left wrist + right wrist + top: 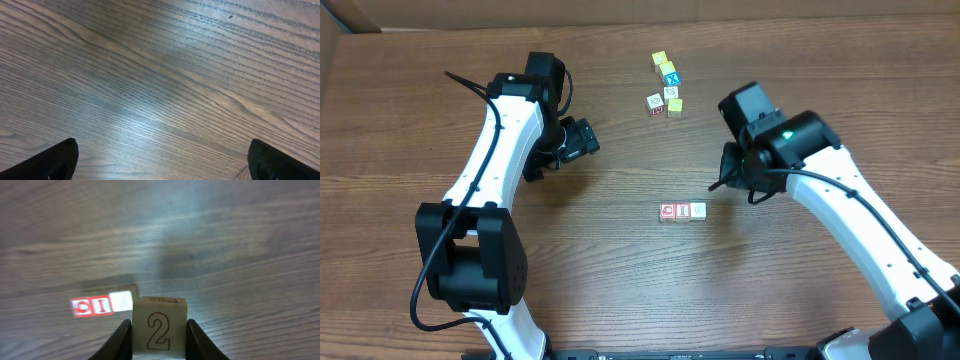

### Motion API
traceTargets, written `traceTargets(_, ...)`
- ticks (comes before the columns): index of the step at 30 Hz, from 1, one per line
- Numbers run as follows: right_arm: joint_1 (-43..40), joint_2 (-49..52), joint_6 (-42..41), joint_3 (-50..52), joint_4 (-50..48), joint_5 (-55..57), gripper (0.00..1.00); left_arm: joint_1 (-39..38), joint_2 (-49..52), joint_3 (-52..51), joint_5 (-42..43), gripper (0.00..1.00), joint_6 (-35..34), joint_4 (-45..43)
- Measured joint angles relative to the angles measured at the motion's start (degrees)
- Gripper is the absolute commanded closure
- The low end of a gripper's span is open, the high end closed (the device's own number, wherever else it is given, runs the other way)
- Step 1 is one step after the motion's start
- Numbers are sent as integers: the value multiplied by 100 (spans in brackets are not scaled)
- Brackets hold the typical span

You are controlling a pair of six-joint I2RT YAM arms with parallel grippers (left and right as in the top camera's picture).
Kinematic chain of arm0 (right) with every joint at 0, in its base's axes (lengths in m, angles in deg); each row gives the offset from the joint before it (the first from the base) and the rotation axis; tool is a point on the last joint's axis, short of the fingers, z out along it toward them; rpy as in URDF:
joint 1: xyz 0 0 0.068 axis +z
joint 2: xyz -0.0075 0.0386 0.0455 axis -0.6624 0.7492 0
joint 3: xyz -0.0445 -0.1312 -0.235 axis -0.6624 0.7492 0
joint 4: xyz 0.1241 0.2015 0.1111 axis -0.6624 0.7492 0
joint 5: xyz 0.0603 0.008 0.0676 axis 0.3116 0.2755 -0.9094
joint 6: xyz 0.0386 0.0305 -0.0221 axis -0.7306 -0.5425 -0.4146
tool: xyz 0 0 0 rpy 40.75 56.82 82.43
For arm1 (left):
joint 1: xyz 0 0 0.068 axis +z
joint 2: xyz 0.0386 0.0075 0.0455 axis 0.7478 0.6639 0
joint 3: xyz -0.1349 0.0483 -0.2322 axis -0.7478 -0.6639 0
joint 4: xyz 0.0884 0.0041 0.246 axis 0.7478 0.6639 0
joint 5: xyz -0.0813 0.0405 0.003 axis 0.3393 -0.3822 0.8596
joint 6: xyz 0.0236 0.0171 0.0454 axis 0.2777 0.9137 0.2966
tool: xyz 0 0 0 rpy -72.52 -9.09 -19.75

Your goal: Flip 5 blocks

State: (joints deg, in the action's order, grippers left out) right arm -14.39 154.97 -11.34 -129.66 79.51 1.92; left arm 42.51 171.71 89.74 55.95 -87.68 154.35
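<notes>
Cube (159, 327) of pale wood, outlined 2, clamped in right hand (159, 341); left hand (162, 157) wide apart.

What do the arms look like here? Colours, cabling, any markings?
Left arm and right arm: white tubular links, black joint housings, black external cables. Black fingers. Green light near the right wrist. No markings visible.

A dark brown wood-grain surface (620, 285) fills the view. A tan, cardboard-like strip (620, 12) runs along its far edge. Soft light leaves a pale sheen on the grain.
</notes>
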Motion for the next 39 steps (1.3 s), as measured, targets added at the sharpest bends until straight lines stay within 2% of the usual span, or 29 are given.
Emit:
traceTargets(11,0,2,-52,1967,-1939,-706,78,0,2,0,0,0,0,-2)
traceTargets(16,0,2,-57,2428,-2498,-997,78,0,2,0,0,0,0,2)
traceTargets(19,0,2,-57,2522,-2540,-1115,77,0,0,0,0,0,0,2)
traceTargets(26,0,2,-72,2527,-2594,-1217,54,0,0,0,0,0,0,0)
traceTargets(39,0,2,-59,2527,-2544,-1239,53,0,0,0,0,0,0,0)
